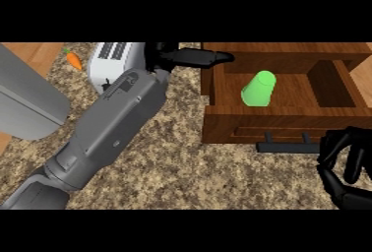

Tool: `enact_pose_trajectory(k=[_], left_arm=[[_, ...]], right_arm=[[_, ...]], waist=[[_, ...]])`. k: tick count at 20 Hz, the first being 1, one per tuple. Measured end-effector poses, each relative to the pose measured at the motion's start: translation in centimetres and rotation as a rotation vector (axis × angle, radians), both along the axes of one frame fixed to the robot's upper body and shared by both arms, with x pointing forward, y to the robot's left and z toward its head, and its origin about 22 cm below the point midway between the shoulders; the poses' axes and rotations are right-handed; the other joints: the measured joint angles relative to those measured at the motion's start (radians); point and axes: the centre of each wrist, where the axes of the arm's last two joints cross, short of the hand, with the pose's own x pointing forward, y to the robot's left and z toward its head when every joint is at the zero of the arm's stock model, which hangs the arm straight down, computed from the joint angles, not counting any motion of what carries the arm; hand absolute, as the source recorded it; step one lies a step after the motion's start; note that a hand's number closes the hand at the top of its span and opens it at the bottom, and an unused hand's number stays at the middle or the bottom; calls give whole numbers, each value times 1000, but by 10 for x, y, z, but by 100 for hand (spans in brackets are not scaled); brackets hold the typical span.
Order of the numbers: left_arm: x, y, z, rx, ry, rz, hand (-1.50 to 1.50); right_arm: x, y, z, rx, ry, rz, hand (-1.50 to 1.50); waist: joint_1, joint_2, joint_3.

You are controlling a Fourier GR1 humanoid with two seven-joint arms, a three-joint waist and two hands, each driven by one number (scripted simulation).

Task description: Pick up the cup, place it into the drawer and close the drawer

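Green cup (259, 89) standing upside down inside the open wooden drawer (283, 120), about center of the compartment, nothing touching it. Drawer's dark handle (288, 145) at 6 o'clock of the cup. Right robot hand (347, 165) at 4 o'clock, fingers curled, holding nothing, just beside the handle. Left robot hand (190, 56) at 10 o'clock, fingers straight, over the drawer's left wall. Toaster (115, 64) and carrot (73, 59) at 9 o'clock on the speckled counter (189, 172).
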Motion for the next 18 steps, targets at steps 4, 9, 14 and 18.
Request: enact_pose_trajectory(k=[4, 9, 14, 18], left_arm=[[-9, 39, -6, -25, 23, 26, -150], [-35, 85, -20, -37, 49, 65, -150], [-67, 136, -39, -55, 68, 75, -150], [-85, 161, -49, -65, 76, 72, -150]], right_arm=[[2, 4, 0, -108, 14, -14, 150], [4, 8, -8, -189, 38, -38, 150], [13, 16, -21, -282, 48, -66, 150], [19, 23, -28, -469, -7, -45, 150]], waist=[[17, -2, 0], [15, -1, 0], [14, 2, 0], [17, 5, 0]])
